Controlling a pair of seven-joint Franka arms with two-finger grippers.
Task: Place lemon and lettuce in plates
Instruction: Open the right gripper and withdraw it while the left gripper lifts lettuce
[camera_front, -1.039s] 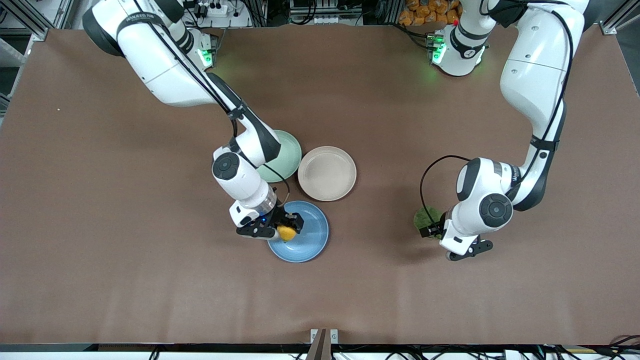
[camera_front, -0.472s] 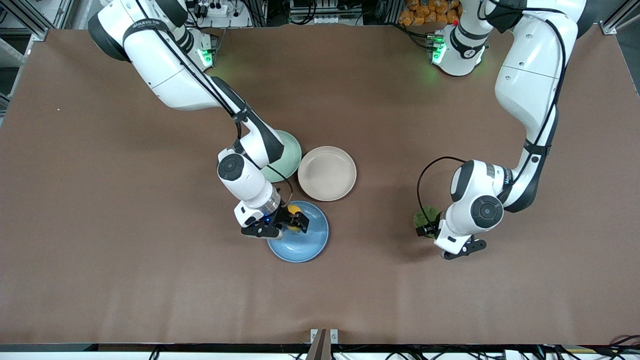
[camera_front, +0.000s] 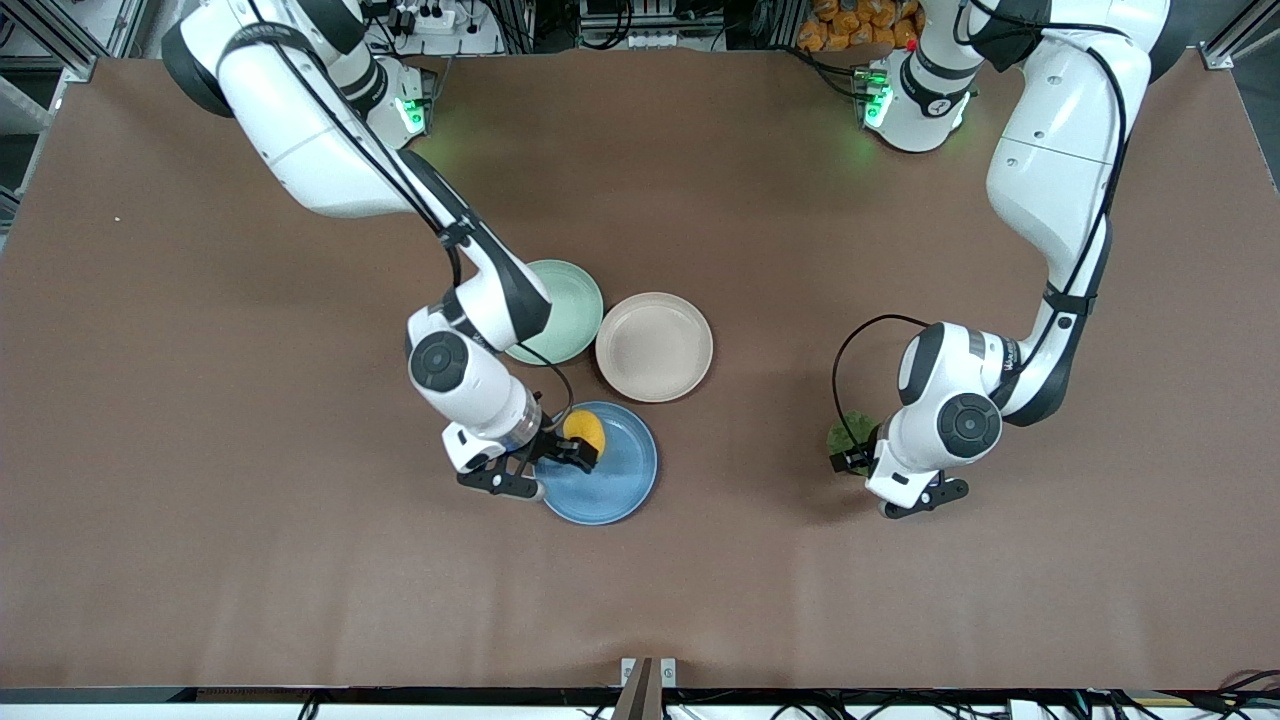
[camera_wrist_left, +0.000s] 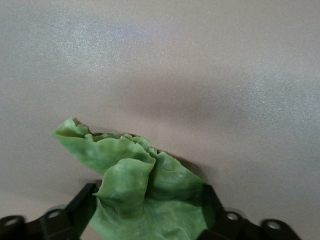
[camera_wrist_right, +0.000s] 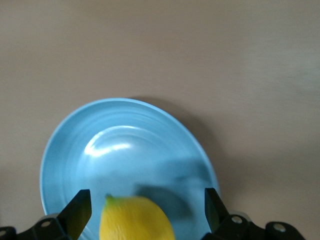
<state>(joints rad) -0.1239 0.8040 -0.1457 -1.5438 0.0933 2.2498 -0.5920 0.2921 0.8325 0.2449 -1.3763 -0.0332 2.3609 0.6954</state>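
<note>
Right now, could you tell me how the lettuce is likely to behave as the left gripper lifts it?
The lettuce is a thin, folded leaf between the left gripper's fingers, so it will probably flop and drape. It looks light, and its wrinkled edge may crumple or tear.

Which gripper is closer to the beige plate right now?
Right. The right gripper is over the blue plate beside the beige plate; the left gripper is at the lettuce, toward the left arm's end.

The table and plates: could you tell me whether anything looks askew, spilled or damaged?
Nothing stands out. The lemon lies in the blue plate; the beige plate and green plate sit flat, and the lettuce looks whole.
</note>
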